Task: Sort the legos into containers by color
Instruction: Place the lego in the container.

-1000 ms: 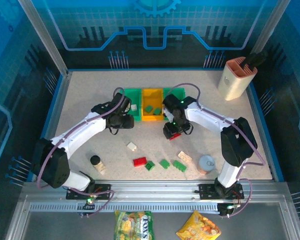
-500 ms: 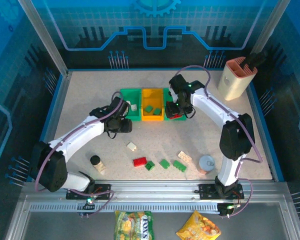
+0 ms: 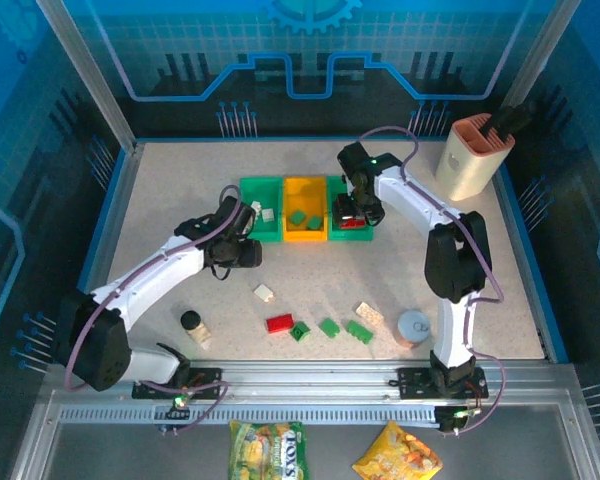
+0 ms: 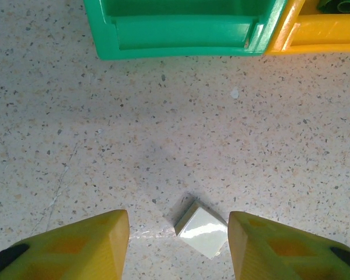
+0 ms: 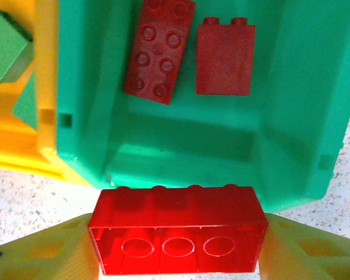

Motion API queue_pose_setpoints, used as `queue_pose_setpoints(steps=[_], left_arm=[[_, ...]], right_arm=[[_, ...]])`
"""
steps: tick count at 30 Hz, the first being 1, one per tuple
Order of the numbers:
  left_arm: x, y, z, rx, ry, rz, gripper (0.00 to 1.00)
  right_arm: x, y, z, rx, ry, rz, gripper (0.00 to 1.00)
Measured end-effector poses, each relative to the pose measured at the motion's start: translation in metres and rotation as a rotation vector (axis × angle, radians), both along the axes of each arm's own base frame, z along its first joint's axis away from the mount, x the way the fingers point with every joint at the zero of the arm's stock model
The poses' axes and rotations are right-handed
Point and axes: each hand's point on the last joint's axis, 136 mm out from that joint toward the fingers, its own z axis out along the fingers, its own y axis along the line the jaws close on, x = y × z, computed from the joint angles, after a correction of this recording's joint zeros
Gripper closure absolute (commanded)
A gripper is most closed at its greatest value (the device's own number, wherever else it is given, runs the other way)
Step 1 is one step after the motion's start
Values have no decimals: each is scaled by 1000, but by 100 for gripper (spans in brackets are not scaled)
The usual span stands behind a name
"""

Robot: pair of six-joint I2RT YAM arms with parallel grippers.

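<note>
Left wrist view: the left bin and yellow bin run off the top edge — the fingers off the bottom. The red brick covers the near rim of the right bin; from above, the right gripper hides part of it.

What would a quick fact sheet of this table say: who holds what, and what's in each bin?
Right gripper: shut on held red brick, over right green bin near rim
Right green bin: two red bricks
Yellow bin: green bricks
Left green bin: white bricks
Left gripper: open, aimed at white brick on table
Elsewhere on table: loose bricks, red, green, cream
</note>
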Motion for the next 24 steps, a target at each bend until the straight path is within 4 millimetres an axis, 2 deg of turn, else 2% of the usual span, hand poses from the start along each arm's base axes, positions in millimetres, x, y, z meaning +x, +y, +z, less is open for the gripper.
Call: queue_pose_setpoints(steps=[15,24], left_arm=[[0,10,2,-3,-7,28,51],[0,12,2,-5,-8,34,51]], right_arm=[[19,0,-17,-19,4,-53,34],[26,-5,-15,-46,-17,-79,23]])
